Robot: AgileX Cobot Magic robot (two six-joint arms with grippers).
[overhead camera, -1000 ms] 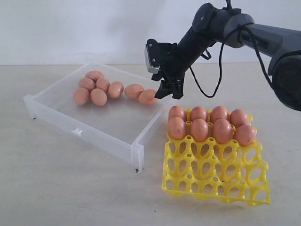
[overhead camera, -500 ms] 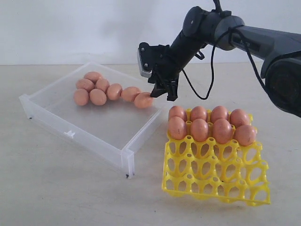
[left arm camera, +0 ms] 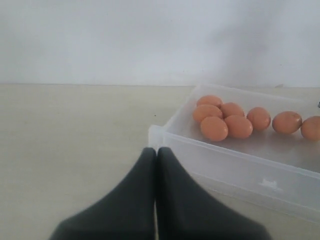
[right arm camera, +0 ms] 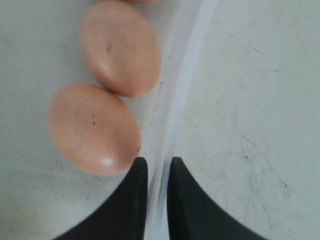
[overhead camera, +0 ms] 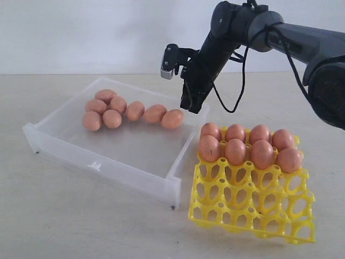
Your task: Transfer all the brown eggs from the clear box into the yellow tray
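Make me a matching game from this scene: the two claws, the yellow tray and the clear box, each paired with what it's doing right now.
Things:
1. left gripper
2. right gripper
3. yellow tray
4. clear box

States:
A. brown eggs lie loose on its floor
B. jaws pressed together, holding nothing
C. eggs fill its two far rows, other cells empty
D. jaws closed on a transparent side wall

Pairs: 1-B; 2-D; 3-C; 4-A
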